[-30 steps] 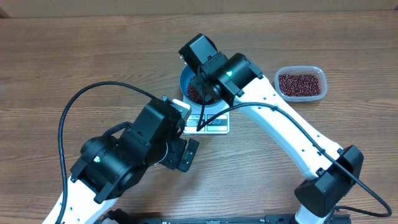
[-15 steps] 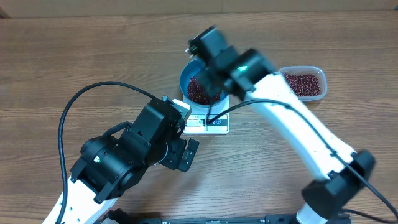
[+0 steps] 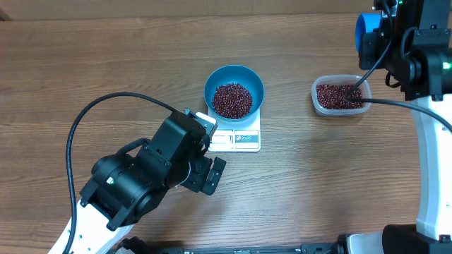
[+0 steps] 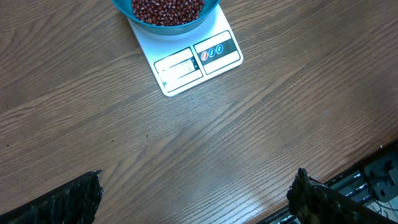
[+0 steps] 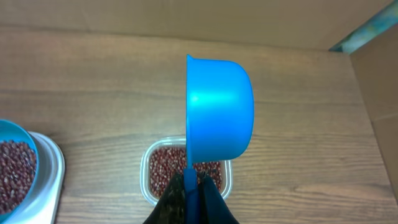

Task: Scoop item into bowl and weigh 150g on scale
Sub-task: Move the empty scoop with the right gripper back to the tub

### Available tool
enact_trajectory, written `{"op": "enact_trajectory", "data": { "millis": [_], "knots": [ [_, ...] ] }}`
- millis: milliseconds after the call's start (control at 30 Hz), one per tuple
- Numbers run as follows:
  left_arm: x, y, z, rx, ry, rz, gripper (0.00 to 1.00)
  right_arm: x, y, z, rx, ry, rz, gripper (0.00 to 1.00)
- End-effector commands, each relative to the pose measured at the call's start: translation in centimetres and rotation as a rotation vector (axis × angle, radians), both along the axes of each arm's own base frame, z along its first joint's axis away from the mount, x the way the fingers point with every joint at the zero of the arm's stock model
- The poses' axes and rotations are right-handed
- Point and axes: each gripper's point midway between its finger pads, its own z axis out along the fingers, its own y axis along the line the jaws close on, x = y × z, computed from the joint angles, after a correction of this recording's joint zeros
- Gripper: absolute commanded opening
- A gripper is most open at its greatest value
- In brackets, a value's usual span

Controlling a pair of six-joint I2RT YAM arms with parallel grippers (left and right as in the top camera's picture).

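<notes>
The blue bowl (image 3: 234, 76) sits on the white scale (image 3: 236, 139) at mid-table, holding a heap of red-brown beans (image 3: 232, 99). In the left wrist view the bowl (image 4: 166, 23) and scale (image 4: 194, 61) lie at the top, well ahead of my left gripper (image 4: 196, 202). That gripper is open over bare wood with nothing between its fingers. My right gripper (image 5: 190, 185) is shut on the handle of a small blue scoop (image 5: 219, 115). It holds the scoop on edge above a clear tub (image 5: 147, 177) of more beans (image 5: 166, 171). The scoop's inside is turned away.
The clear tub (image 3: 315, 94) stands to the right of the scale, under the scoop (image 3: 364, 31) at the far right. My left arm's bulk (image 3: 141, 176) fills the lower left. A cardboard wall (image 5: 373, 62) runs along the back and right.
My right arm has swung right, away from above the bowl, carrying the scoop to a spot over the tub. The left arm has not moved.
</notes>
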Motion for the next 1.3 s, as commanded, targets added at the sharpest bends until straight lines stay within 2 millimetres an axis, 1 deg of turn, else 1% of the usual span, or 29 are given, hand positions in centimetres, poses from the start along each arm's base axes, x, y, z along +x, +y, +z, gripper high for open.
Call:
{"op": "enact_trajectory", "data": {
  "millis": [0,100,233,267,367,400,467,567,667,733,800,900,1100,1267],
  "knots": [
    [0.0,-0.1,0.6,-0.007,-0.017,-0.014,1.00,-0.5,0.1,-1.9,-0.024,0.067,0.032,0.04],
    [0.1,-0.1,0.5,-0.007,-0.016,-0.014,0.99,-1.6,-1.3,-3.9,-0.094,0.144,-0.024,0.04],
    [0.1,-0.1,0.6,-0.007,-0.017,-0.014,1.00,-1.9,-1.1,-5.9,-0.091,0.194,-0.040,0.04],
    [0.1,-0.1,0.6,-0.007,-0.017,-0.014,1.00,-1.9,-1.2,-6.9,-0.105,0.220,-0.049,0.04],
    [0.0,-0.1,0.5,-0.007,-0.016,-0.014,1.00,-2.0,-1.1,-8.7,-0.109,0.277,-0.042,0.04],
    [0.1,-0.1,0.6,-0.007,-0.017,-0.014,1.00,-2.0,-1.3,-9.5,-0.137,0.310,-0.050,0.04],
    [0.1,-0.1,0.5,-0.007,-0.016,-0.014,1.00,-1.7,-1.8,-10.3,-0.206,0.337,-0.076,0.04],
    [0.0,-0.1,0.6,-0.007,-0.017,-0.014,0.99,-1.3,-1.2,-11.5,-0.253,0.376,-0.063,0.04],
    [0.1,-0.1,0.5,-0.007,-0.016,-0.014,0.99,-0.7,0.2,-13.7,-0.260,0.426,-0.037,0.04],
    [0.1,-0.1,0.6,-0.007,-0.017,-0.014,1.00,-0.5,0.8,-14.7,-0.264,0.451,-0.020,0.04],
    [0.0,-0.1,0.6,-0.007,-0.017,-0.014,0.99,-0.4,1.2,-15.3,-0.270,0.465,-0.009,0.04],
    [0.1,-0.1,0.6,-0.007,-0.017,-0.014,1.00,-0.4,1.7,-15.6,-0.272,0.471,0.000,0.04],
    [0.0,-0.1,0.5,-0.007,-0.016,-0.014,1.00,-0.3,1.8,-15.8,-0.264,0.467,-0.013,0.04],
    [0.1,-0.1,0.6,-0.007,-0.017,-0.014,1.00,-0.2,1.8,-17.5,-0.273,0.517,-0.009,0.04]
  ]
}}
